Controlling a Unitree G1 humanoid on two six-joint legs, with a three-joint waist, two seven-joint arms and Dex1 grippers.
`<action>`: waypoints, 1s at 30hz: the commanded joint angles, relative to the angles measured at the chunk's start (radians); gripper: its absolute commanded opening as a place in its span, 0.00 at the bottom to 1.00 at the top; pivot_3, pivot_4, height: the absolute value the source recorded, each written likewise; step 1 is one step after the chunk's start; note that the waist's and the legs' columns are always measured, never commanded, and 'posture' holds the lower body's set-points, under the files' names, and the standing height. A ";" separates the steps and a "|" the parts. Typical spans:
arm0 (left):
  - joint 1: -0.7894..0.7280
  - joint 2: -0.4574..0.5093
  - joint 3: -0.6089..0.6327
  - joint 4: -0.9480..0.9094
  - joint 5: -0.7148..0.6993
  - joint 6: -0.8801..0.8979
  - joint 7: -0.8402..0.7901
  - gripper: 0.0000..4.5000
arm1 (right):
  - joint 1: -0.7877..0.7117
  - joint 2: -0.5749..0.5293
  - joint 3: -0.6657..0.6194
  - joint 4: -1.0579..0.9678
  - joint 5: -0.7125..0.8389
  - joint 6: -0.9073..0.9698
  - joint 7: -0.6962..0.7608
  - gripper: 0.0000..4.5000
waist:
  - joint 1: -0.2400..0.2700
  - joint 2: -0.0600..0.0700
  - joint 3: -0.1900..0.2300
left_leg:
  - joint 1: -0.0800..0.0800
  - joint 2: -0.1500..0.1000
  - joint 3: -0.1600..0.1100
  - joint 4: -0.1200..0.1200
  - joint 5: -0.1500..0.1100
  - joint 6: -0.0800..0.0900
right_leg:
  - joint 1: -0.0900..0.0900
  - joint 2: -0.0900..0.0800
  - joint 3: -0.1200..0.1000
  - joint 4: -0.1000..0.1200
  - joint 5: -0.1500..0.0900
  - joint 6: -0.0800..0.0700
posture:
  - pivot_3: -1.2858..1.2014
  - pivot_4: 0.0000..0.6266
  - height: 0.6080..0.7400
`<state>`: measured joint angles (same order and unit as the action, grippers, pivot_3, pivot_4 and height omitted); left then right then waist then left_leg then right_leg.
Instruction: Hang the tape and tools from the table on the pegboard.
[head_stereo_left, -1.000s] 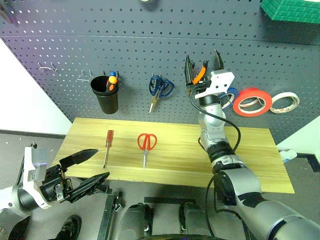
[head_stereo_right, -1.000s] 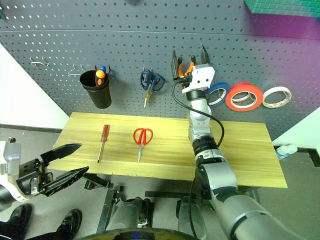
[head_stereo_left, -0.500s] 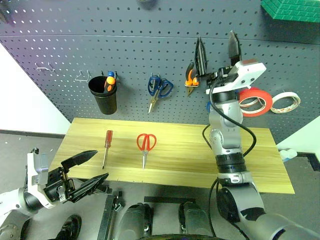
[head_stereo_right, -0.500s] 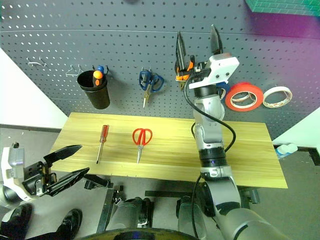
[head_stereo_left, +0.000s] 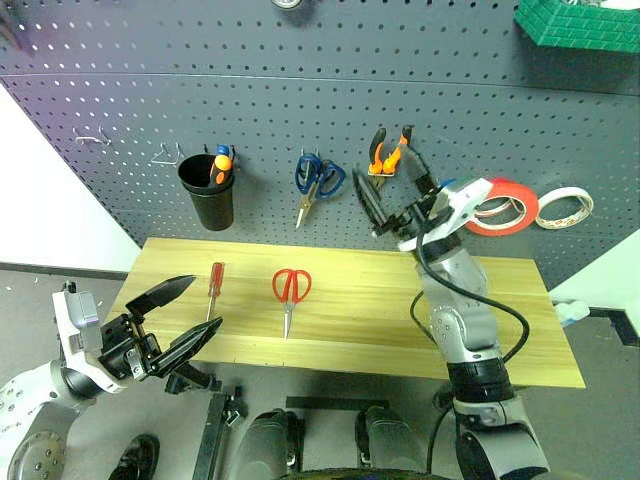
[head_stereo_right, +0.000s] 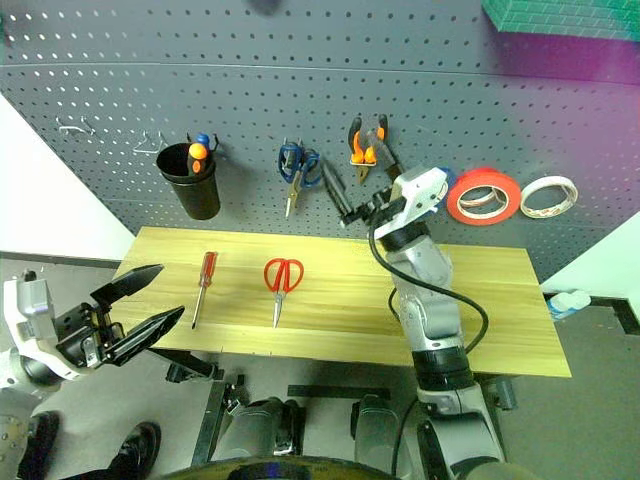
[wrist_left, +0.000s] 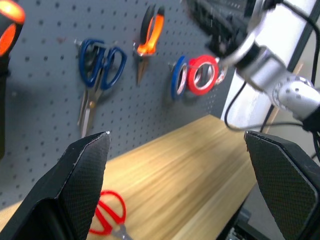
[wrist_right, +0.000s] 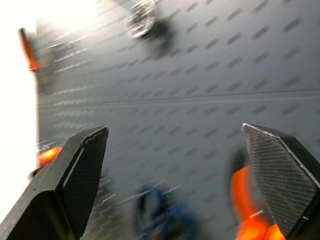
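The orange-and-black pliers (head_stereo_left: 388, 155) hang on the dark pegboard (head_stereo_left: 250, 90), free of any grip. My right gripper (head_stereo_left: 393, 195) is open and empty just below and in front of them. The red-orange tape (head_stereo_right: 483, 195) hangs on the pegboard to their right, partly behind my right wrist. The red-handled screwdriver (head_stereo_left: 214, 283) and the red scissors (head_stereo_left: 290, 292) lie on the left half of the wooden table (head_stereo_left: 520, 340). My left gripper (head_stereo_left: 200, 305) is open and empty at the table's front left edge, close to the screwdriver.
On the pegboard hang a black cup (head_stereo_left: 208, 190) with handles sticking out, blue scissors (head_stereo_left: 318, 180), a blue roll (wrist_left: 177, 80) and a white roll (head_stereo_left: 563, 207). Empty hooks (head_stereo_left: 95, 135) are at the far left. A green box (head_stereo_left: 580, 22) sits top right.
My right gripper has moved to the left in front of the pegboard, leaving the pliers hanging on their hook. My left gripper has hardly moved.
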<state>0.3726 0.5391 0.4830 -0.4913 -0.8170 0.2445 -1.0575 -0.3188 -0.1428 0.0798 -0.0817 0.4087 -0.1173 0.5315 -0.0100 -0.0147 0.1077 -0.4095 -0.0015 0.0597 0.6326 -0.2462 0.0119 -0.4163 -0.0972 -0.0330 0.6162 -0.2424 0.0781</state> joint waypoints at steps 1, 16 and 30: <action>0.004 -0.015 -0.002 -0.045 -0.012 -0.031 0.017 1.00 | 0.040 -0.020 0.056 -0.063 0.061 0.080 0.105 1.00 | 0.000 -0.001 -0.003 | 0.001 0.000 0.000 0.000 0.000 0.000 | 0.002 0.000 0.000 0.000 0.000 0.000 | 0.56 0.01 1.00; 0.036 -0.016 -0.026 -0.051 0.102 -0.032 0.147 1.00 | 0.059 -0.074 0.064 0.023 0.070 0.218 0.266 1.00 | 0.023 -0.003 -0.017 | 0.002 0.002 0.000 0.004 -0.002 -0.004 | 0.003 0.000 0.000 -0.001 0.000 0.000 | 0.56 0.04 1.00; -0.266 -0.086 -0.343 0.213 0.354 0.238 0.514 1.00 | 0.201 -0.461 -0.184 -0.150 0.259 0.452 0.470 1.00 | 0.046 0.000 -0.016 | 0.001 0.004 -0.001 0.013 -0.004 -0.002 | 0.004 -0.002 -0.002 -0.002 0.002 0.000 | 0.50 0.09 1.00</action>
<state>0.1353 0.4623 0.1619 -0.2815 -0.4668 0.4443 -0.5677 -0.1157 -0.5746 -0.0459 -0.1953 0.6209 0.3119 0.9908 0.0355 -0.0146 0.0917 -0.4090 0.0028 0.0587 0.6456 -0.2497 0.0103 -0.4120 -0.0987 -0.0349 0.6144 -0.2402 0.0780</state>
